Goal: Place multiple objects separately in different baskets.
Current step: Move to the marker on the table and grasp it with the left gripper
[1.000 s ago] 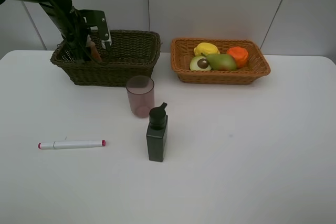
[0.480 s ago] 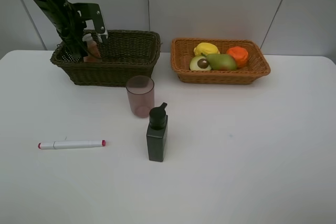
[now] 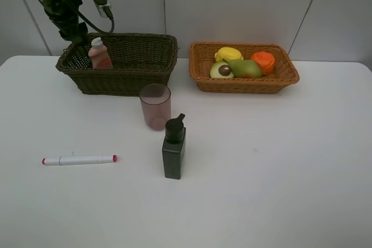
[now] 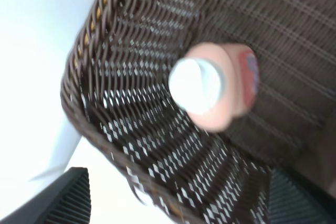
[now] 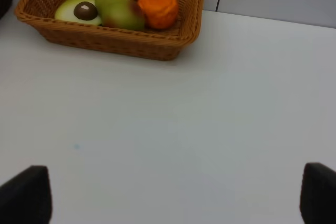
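The white table [image 3: 279, 172] carries two woven baskets side by side at its far edge. The deep dark olive-brown basket [image 3: 128, 79] is on the left and the shallower orange-tan basket [image 3: 244, 82] on the right.

The left gripper [image 4: 178, 205] hangs above the dark basket's left end, its jaws spread wide and holding nothing. The right gripper [image 5: 170, 195] is equally wide open and empty over bare table, with the tan basket ahead of it.

A dark pump bottle [image 3: 174, 149] stands upright near the table's middle. A translucent pinkish cup [image 3: 155, 107] is just behind it, in front of the dark basket. The peach-pink white-capped bottle [image 3: 99, 54] stands upright inside the dark basket at its left end, clear of the fingers above it. A white pink-tipped marker [image 3: 78, 160] lies flat towards the front left, well apart from everything else.

The tan basket holds a red-blushed green pear [image 3: 245, 68], a toy lemon [image 3: 228, 54], an avocado half [image 3: 221, 70] and an orange [image 3: 263, 61], packed close together.
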Controlling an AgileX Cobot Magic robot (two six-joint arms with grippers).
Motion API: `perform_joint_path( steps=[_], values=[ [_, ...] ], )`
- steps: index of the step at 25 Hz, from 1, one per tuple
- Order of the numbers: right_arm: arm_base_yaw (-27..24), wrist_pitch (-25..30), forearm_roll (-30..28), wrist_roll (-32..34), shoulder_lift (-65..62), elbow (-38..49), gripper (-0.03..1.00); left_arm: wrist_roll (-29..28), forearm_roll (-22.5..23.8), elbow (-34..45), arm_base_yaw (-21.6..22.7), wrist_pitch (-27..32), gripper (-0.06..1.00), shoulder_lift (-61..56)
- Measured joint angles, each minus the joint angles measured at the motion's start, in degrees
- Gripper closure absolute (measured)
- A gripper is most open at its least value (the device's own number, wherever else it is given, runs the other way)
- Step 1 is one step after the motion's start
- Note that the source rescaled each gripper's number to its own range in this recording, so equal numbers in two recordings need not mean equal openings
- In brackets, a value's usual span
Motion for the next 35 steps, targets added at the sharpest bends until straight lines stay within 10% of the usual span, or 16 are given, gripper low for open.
perform_joint_path(
  steps=[9, 19, 35],
  values=[
    [0.00, 0.00, 0.00, 0.00, 0.00, 0.00, -0.03, 0.66, -0.44, 3.99, -2.86, 11.35, 0.04, -8.88],
    [0.00, 0.00, 0.00, 0.00, 0.00, 0.00, -0.03, 12.25, -1.07, 22.86, -7.32, 12.20, 0.04, -17.99],
    [0.00, 0.00, 0.00, 0.00, 0.00, 0.00, -0.03, 13.75, -2.66, 36.73, -9.84, 5.89, 0.04, -14.41]
  ],
)
